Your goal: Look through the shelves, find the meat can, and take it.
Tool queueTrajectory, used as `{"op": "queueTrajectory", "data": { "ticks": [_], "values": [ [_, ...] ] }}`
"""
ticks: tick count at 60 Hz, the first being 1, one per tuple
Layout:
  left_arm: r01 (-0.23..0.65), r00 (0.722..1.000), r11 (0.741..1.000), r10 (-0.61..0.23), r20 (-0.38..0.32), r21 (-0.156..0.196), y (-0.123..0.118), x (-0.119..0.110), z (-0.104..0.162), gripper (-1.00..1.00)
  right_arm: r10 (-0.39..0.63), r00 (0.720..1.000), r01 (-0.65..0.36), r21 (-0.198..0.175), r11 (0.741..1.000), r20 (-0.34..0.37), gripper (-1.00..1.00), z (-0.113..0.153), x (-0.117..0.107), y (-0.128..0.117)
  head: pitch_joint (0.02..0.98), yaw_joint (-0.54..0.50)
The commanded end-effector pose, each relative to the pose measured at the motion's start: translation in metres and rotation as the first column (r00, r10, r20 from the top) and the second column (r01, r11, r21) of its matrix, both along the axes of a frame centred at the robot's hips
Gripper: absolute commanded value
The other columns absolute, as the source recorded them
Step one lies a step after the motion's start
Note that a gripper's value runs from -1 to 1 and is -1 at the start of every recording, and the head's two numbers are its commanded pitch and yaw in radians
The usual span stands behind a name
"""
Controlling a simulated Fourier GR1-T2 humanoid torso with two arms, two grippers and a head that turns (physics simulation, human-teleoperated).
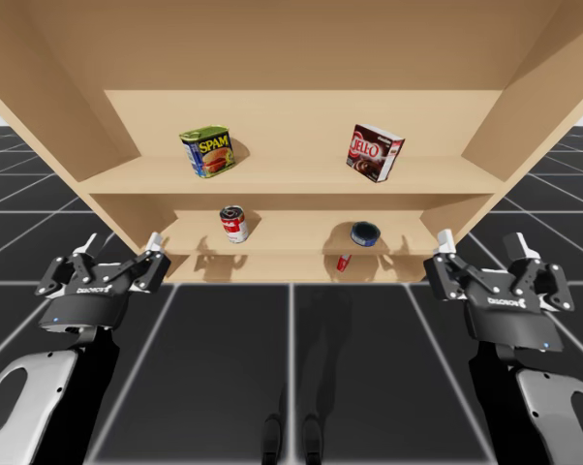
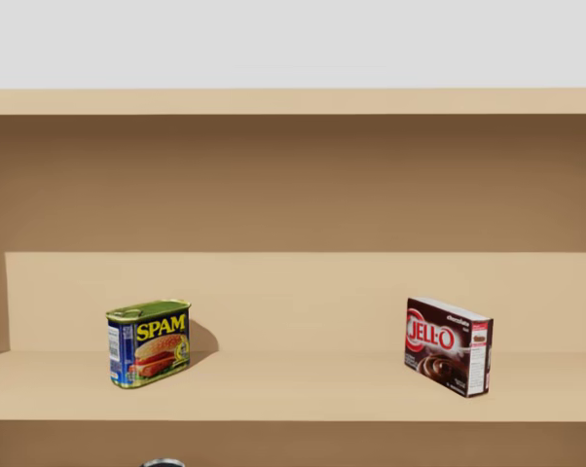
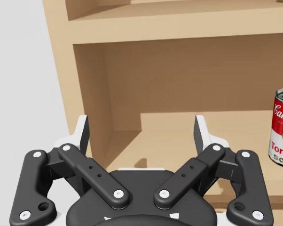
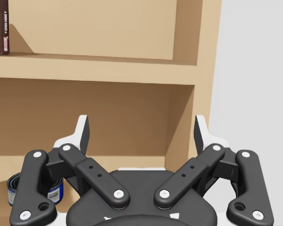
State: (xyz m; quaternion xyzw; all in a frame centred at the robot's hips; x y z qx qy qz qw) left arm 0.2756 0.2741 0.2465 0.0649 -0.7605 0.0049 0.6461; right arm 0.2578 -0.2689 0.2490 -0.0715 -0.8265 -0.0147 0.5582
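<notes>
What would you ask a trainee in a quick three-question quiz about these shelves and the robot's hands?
1. Pick one: where does the meat can stand?
A) upper shelf, left part
B) upper shelf, right part
C) lower shelf
2. True or false: the left fingers and the right fingers are shut on something.
3. Short answer: what shares the meat can's shelf?

Key: 1 A. 2 False: both pairs are open and hold nothing. 3 The brown box.

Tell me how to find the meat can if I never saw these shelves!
Look at the wooden shelves, upper shelf, left side. The meat can stands there: blue-and-yellow, boxy, with rounded corners. Its only neighbour on that shelf is a dark brown box, far right.
</notes>
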Motion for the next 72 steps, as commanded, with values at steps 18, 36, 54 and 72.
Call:
{"op": "queueTrajectory", "data": {
  "ticks": [18, 36, 54, 72],
  "values": [
    [0.000, 1.000, 1.000, 0.000, -0.007, 0.005, -0.001, 0.000, 0.000, -1.00, 0.034, 0.999, -0.033, 0.032, 0.999, -0.034, -1.00, -0.002, 0.001, 0.000, 0.162, 0.10],
    [0.002, 1.000, 1.000, -0.002, -0.014, 0.017, -0.005, -0.001, -0.001, -1.00, 0.047, 0.998, -0.047, 0.011, 0.999, -0.047, -1.00, -0.004, 0.001, 0.001, 0.262, 0.28],
    [0.146, 0.988, 0.989, -0.147, -0.049, -0.025, -0.023, -0.030, 0.039, -1.00, 0.056, 0.997, -0.056, 0.005, 0.998, -0.048, -1.00, -0.004, 0.001, 0.000, 0.261, 0.27],
    [0.401, 0.907, 0.916, -0.399, -0.134, -0.009, -0.026, -0.046, 0.114, -1.00, 0.067, 0.997, -0.067, -0.002, 0.998, -0.047, -1.00, -0.005, 0.001, -0.001, 0.256, 0.27]
  ]
}}
